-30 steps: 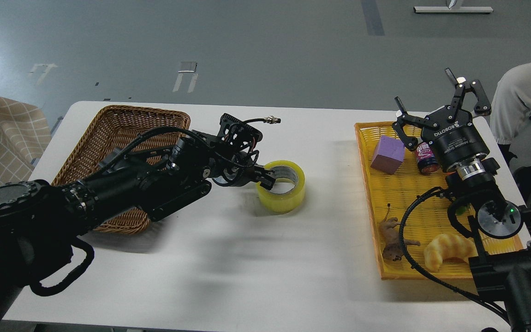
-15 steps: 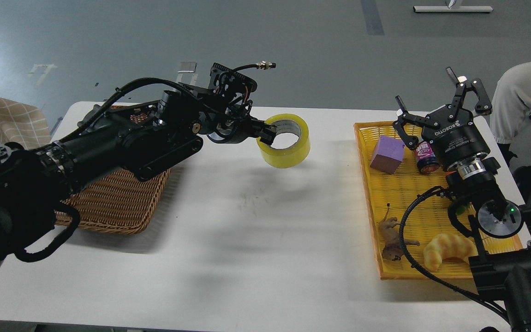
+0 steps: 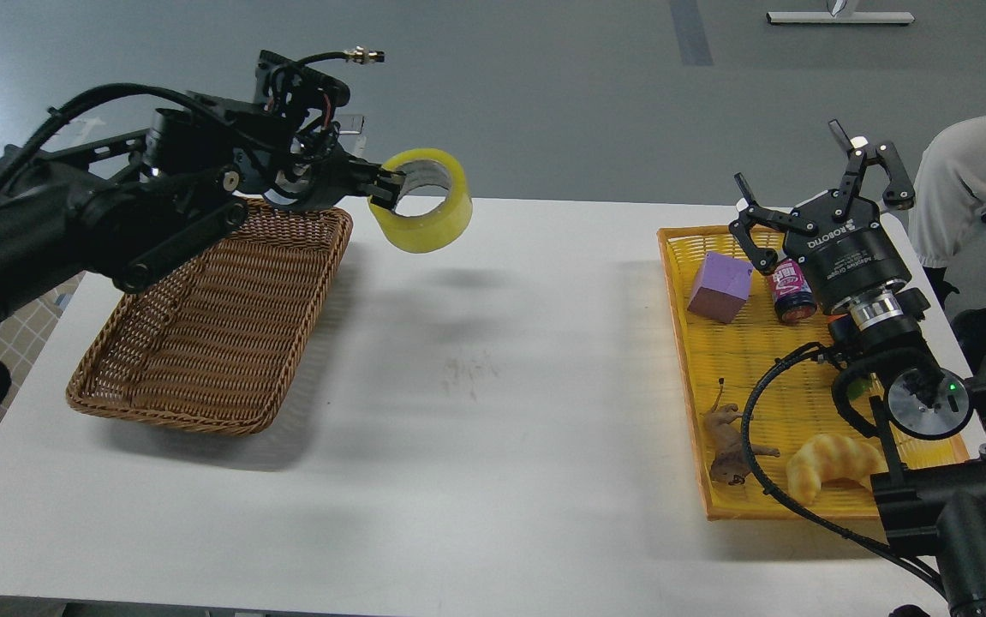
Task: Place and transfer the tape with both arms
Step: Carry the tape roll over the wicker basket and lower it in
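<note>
The tape (image 3: 426,214) is a yellowish roll with a grey-white core. My left gripper (image 3: 385,187) is shut on its near wall and holds it in the air, above the table's far edge and just right of the wicker basket (image 3: 201,343). The roll hangs tilted, with its opening toward me. My right gripper (image 3: 818,184) is open and empty, raised over the far end of the yellow tray (image 3: 754,351), its fingers spread wide.
The brown wicker basket lies at the left of the white table (image 3: 475,386). The yellow tray at the right holds a purple block (image 3: 720,287), a small can (image 3: 791,291), a toy animal (image 3: 728,441) and a croissant (image 3: 835,463). A person's leg (image 3: 972,171) shows at far right.
My left gripper has lifted the tape off the table and carried it up and left, toward the basket's far right corner. The right arm has barely moved.
</note>
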You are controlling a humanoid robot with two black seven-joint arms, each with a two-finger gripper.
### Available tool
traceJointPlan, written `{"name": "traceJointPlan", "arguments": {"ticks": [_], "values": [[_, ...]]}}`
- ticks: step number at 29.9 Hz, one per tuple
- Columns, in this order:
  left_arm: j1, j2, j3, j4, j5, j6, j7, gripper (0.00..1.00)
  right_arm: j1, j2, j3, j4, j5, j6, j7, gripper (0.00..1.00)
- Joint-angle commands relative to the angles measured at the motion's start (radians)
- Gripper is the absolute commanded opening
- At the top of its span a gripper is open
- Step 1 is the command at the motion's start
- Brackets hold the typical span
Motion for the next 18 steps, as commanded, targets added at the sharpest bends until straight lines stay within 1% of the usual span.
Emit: {"name": "traceJointPlan", "arguments": {"ticks": [1, 5, 8, 12, 18], "values": [[0.015, 0.074, 0.001, -0.014, 0.001, 0.000, -0.004, 0.00, 0.001, 0.000, 0.000, 0.001, 0.000, 0.000, 0.000, 1.00], [0.036, 0.140, 0.005, -0.023, 0.001, 0.000, -0.008, 0.00, 0.006, 0.000, 0.000, 0.001, 0.000, 0.000, 0.000, 1.00], [0.053, 0.180, 0.030, -0.023, -0.002, 0.000, -0.027, 0.00, 0.008, 0.000, -0.002, 0.001, 0.000, 0.000, 0.000, 1.00], [0.091, 0.238, 0.045, -0.021, -0.005, 0.000, -0.028, 0.00, 0.009, 0.001, -0.002, 0.003, 0.000, 0.000, 0.000, 1.00], [0.172, 0.273, 0.048, -0.021, -0.005, 0.002, -0.028, 0.00, 0.011, 0.001, -0.002, 0.000, 0.000, 0.000, 0.000, 1.00]]}}
